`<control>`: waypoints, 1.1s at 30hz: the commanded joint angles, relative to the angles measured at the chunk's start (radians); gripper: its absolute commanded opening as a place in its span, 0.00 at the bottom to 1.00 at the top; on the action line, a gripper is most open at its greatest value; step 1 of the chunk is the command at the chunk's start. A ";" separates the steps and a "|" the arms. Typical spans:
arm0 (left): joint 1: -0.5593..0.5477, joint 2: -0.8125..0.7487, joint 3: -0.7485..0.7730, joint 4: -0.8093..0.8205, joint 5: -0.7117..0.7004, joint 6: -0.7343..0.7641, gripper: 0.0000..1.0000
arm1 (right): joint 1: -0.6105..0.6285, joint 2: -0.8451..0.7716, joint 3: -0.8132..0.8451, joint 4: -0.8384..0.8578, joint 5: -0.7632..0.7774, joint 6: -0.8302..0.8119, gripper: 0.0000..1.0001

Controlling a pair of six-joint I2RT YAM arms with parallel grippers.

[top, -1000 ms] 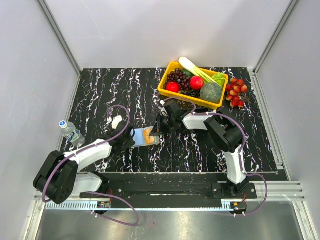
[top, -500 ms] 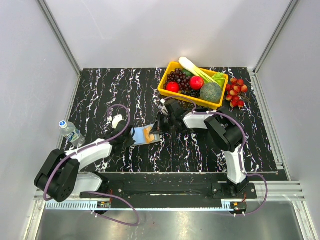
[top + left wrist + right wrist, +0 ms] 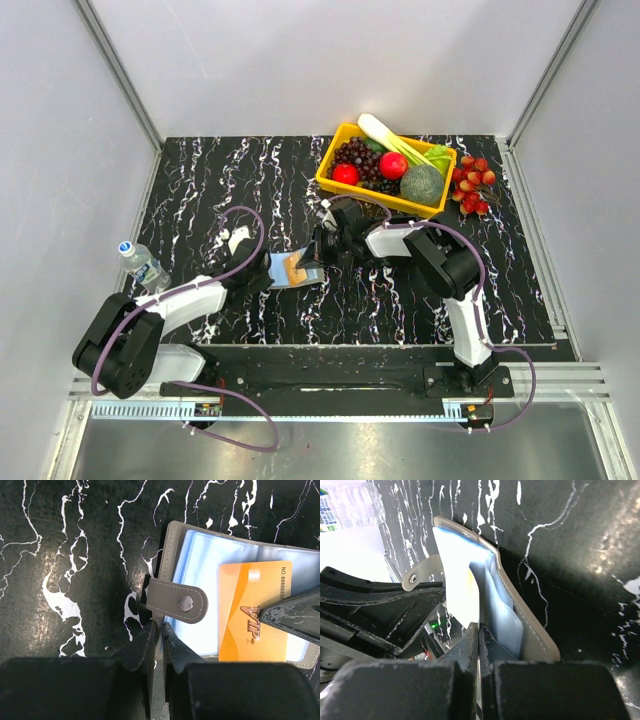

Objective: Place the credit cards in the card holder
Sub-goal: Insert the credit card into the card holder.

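Black stone tabletop (image 3: 230, 180), veined in white, fills the floor of a pale-walled enclosure, and both arm bases sit along its near edge. From the near-left base the left arm reaches inward toward the middle of the table. A small water bottle (image 3: 143, 265) lies at the table's 9 o'clock edge, well apart from the work.

Near the centre lies the card holder (image 3: 205, 565), open, with a grey cover and pale blue clear sleeves facing up. Its grey strap (image 3: 175, 600), with a round snap, is folded in over the sleeves from the cover's edge. The left gripper (image 3: 159, 635) meets the holder at that same edge, at about 8 o'clock of the holder in the overhead view. Its fingers are drawn to a thin slit and appear to pinch the cover's rim just beside the strap, though the contact itself is in shadow.

An orange card (image 3: 250, 605) printed "VIP" rests on the sleeves, across the middle of the holder. Whether any of it sits inside a pocket cannot be told. The right gripper (image 3: 478, 635) comes in from about 2 o'clock of the holder, its fingers pressed together on the card's outer edge.

Farther back, at the table's 1 o'clock, stands a yellow basket (image 3: 332, 153) of dark grapes, red fruit and green vegetables. A cluster of red berries (image 3: 472, 187) lies just beside it at 3 o'clock.
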 commanded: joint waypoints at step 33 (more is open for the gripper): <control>-0.011 0.045 -0.052 0.060 0.183 -0.029 0.00 | 0.042 0.001 -0.022 -0.081 0.158 -0.035 0.00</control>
